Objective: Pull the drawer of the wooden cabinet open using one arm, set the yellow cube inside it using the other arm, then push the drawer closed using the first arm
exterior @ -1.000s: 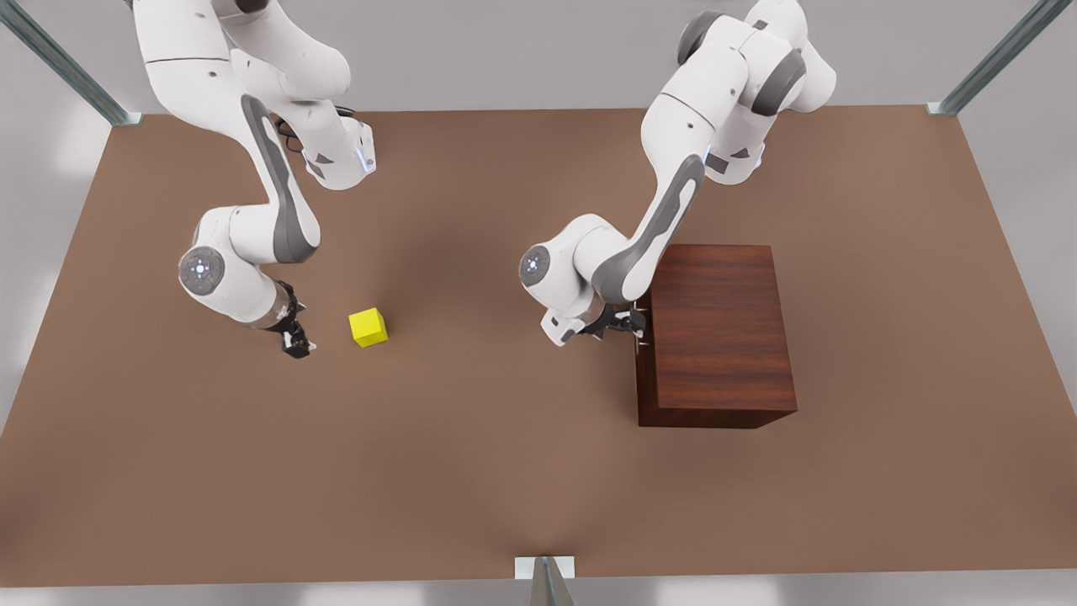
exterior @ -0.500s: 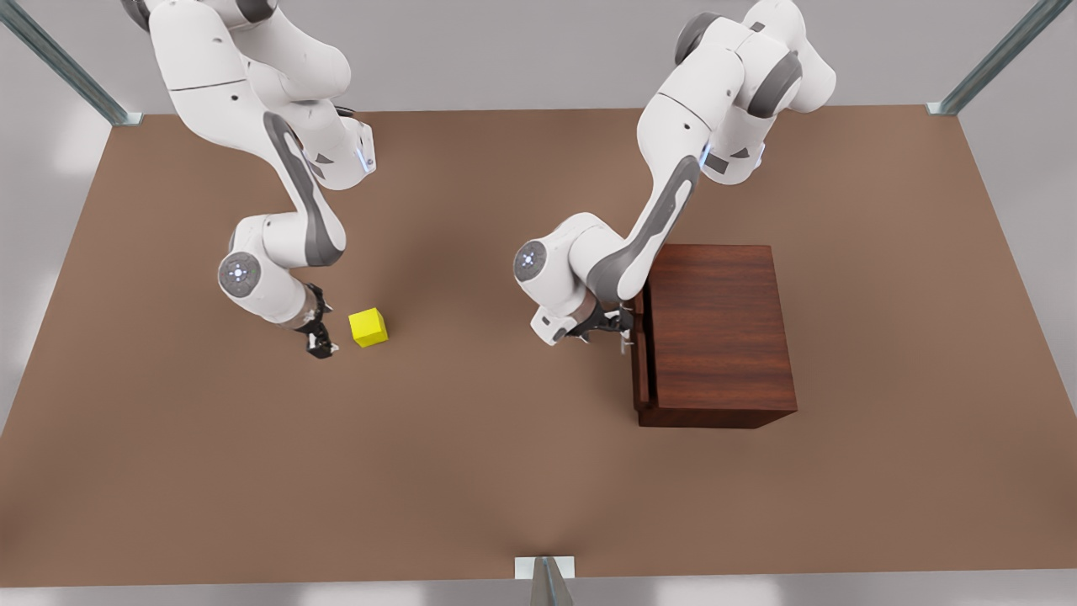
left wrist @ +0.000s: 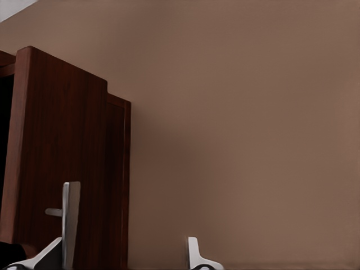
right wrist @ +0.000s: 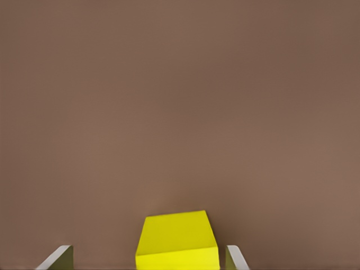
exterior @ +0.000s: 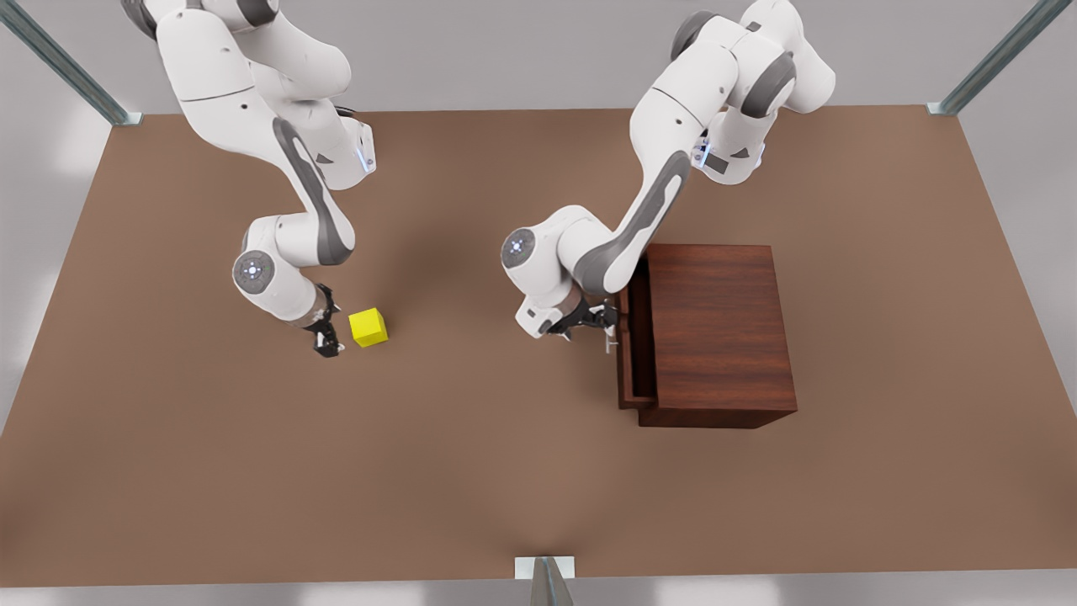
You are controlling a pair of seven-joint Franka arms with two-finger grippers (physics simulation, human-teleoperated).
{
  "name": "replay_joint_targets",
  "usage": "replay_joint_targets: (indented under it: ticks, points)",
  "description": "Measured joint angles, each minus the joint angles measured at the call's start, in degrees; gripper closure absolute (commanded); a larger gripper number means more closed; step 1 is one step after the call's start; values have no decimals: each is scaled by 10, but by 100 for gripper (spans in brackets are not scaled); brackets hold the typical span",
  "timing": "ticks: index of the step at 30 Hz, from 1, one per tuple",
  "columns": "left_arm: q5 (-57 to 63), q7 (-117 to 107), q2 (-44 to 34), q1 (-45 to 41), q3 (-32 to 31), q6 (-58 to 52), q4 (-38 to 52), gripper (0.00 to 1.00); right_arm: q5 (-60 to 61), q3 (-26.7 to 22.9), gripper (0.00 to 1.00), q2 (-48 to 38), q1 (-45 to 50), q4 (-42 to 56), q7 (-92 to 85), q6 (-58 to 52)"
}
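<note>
Front view: cabinet sits on the counter toward the front view's right, its long axis running near to far. Its drawer sticks out a short way toward the front view's left, a dark gap showing behind the front panel. My left pincer is at the handle on that panel. Left wrist view: handle bar stands upright beside one finger, the other finger well apart from it; fingers spread wide, whether they grip the bar I cannot tell.

Cube rests flat on the counter toward the front view's left, one corner turned slightly toward the near edge. My right pincer is low, just beside it on the front view's left. Right wrist view: cube lies between my two spread fingers, gaps on both sides, nothing held.

Open counter all round the cube and between cube and drawer. No writing seen.
</note>
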Motion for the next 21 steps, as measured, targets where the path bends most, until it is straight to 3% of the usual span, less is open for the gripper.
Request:
replay_joint_targets:
  ticks: [21]
  points:
    - [-9, -44, 8, -30, -1, 29, 5, 0, -42, 16, 0, 53, 15, -5, 8, 12]
